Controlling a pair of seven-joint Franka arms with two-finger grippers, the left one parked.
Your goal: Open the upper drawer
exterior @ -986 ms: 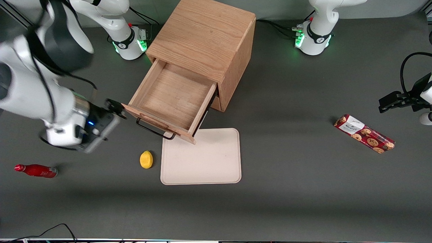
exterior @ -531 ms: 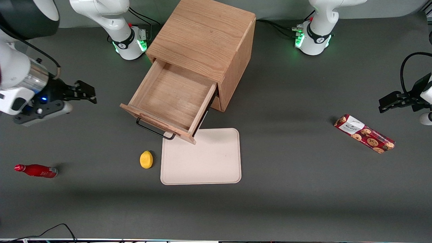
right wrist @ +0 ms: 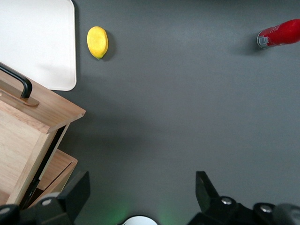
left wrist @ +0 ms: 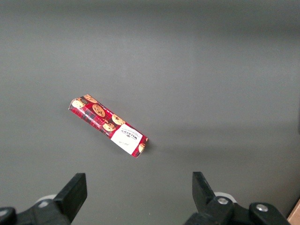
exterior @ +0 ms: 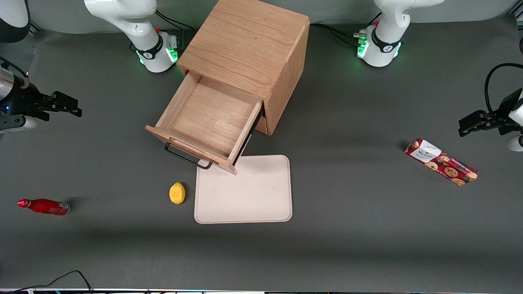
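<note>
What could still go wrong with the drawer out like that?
The upper drawer is pulled far out, its front corner overhanging the cream tray; an arm sweeping low could knock it. The open pincer sits well clear toward the working arm's end, holding nothing. The lemon lies near the handle, so a return pass might bump it.

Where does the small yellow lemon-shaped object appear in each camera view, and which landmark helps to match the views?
Front view: the small yellow lemon-shaped object lies on the dark table beside the cream rectangular tray, nearer the camera than the upper drawer.
Right wrist view: lemon beside the same tray.
Left wrist view: not in it.
Shared landmark: the tray.
The gripper hangs open toward the working arm's end.
</note>
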